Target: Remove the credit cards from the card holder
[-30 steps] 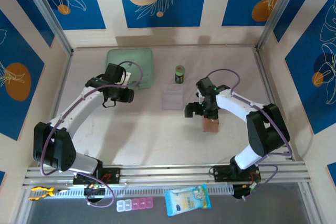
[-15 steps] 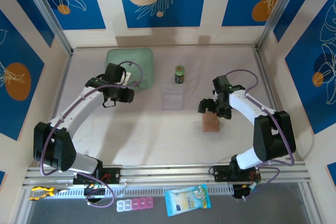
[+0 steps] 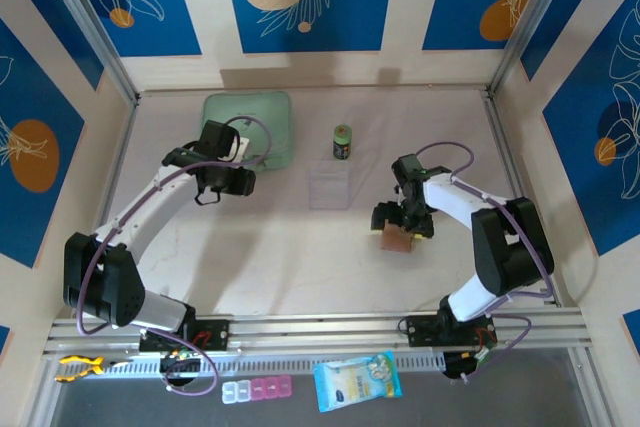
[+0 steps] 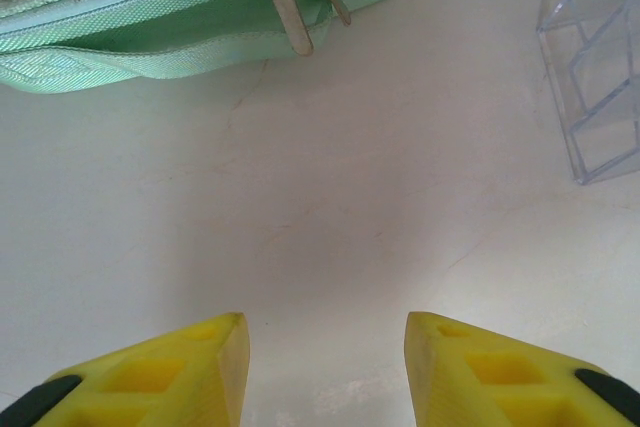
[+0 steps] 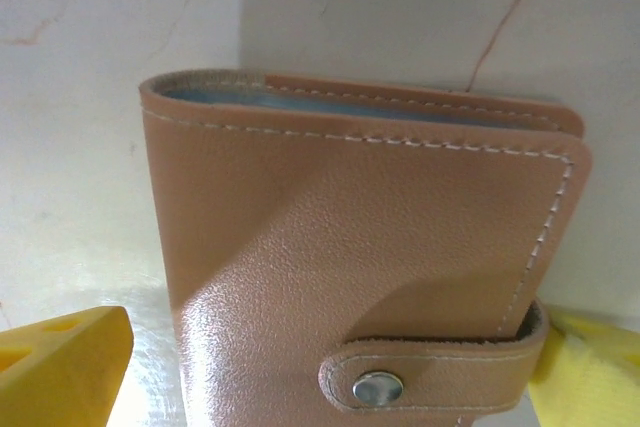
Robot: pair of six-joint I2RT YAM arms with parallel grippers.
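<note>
Noting the card holder [image 5: 360, 237] snapped shut on the tabletop [image 3: 300, 262], at 4 o'clock of centre; right end effector [image 3: 400, 220] spread wide, straddling it; left end effector [image 4: 325, 332] spread over bare tabletop; we see a mint-green zip case [image 4: 150, 7] at its 12 o'clock.

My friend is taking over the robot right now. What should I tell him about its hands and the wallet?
Left hand: open, empty, over the bare table near the green case and the clear box.
Right hand: open, one finger on each side of the wallet, not squeezing it.
Wallet: on the table, shut, snap fastened.
Cards: inside; just a blue edge shows.
Done: no card out yet.
Left to do: hold the wallet, unsnap it, pull out the cards.
</note>
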